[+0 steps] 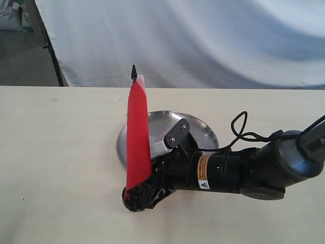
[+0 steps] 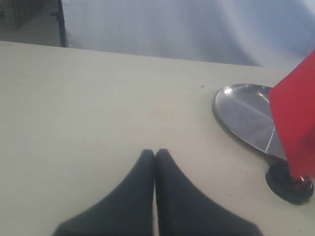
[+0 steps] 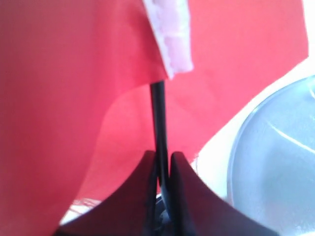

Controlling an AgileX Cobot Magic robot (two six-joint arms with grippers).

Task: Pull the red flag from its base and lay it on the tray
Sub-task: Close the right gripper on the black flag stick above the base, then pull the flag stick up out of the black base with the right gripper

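At the far left of the exterior view you have bare cream tabletop (image 1: 61, 152). A thin black stand leg (image 1: 53, 56) sits at about 10 o'clock, beside the hanging white cloth backdrop (image 1: 203, 40).

Your left gripper (image 2: 155, 158) shows only in its own wrist view. Its two dark fingers are pressed together with nothing between them, over open table and well apart from the flag.

Moving right, the small red cloth flag on a thin black stick (image 1: 138, 137) stands nearly upright. Its pointed tip is at 12 o'clock and its foot is seated in the small round black plastic base (image 1: 133, 202). The base rests on the table just off the 7 o'clock edge of the round shiny silver metal tray (image 1: 203, 129). You cannot tell whether the two touch. The flag's cloth hangs in front of the tray's 9 o'clock side but the rim still shows to its left.

Your right gripper (image 1: 144, 193) lies low across the table, reaching in from 3 o'clock along the tray's near edge. In the right wrist view the right gripper (image 3: 162, 164) has its fingers pinching the black stick (image 3: 158, 118) just below the cloth. Red cloth (image 3: 74, 73) fills most of that view, part of the base shows at the bottom behind the fingers, and the tray (image 3: 275, 162) shows to one side.

A looped black cable (image 1: 241, 129) rises off the arm at the tray's 3 o'clock.
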